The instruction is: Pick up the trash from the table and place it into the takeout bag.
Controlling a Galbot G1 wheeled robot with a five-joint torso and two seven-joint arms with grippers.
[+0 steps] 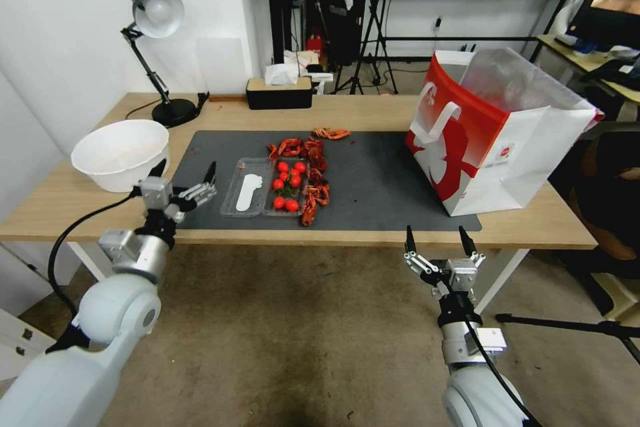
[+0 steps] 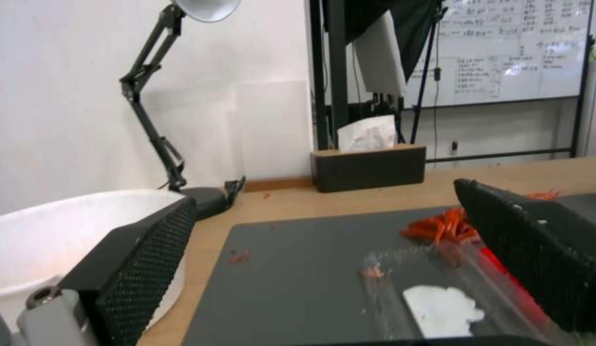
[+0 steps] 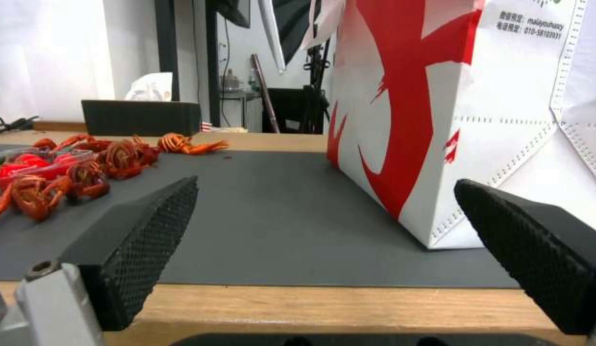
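Right gripper: before the table's near edge, fingers spread apart, holding nothing. Left gripper: over the mat's near left corner, fingers apart, likewise unladen. Table: light wood, bearing a dark grey mat. Trash on mat: clear plastic tray with red tomatoes; crayfish shells beside. White basin: left. Takeout bag: upright, right end of the mat.

Office-like lab: whiteboard, tripods, desk lamp.
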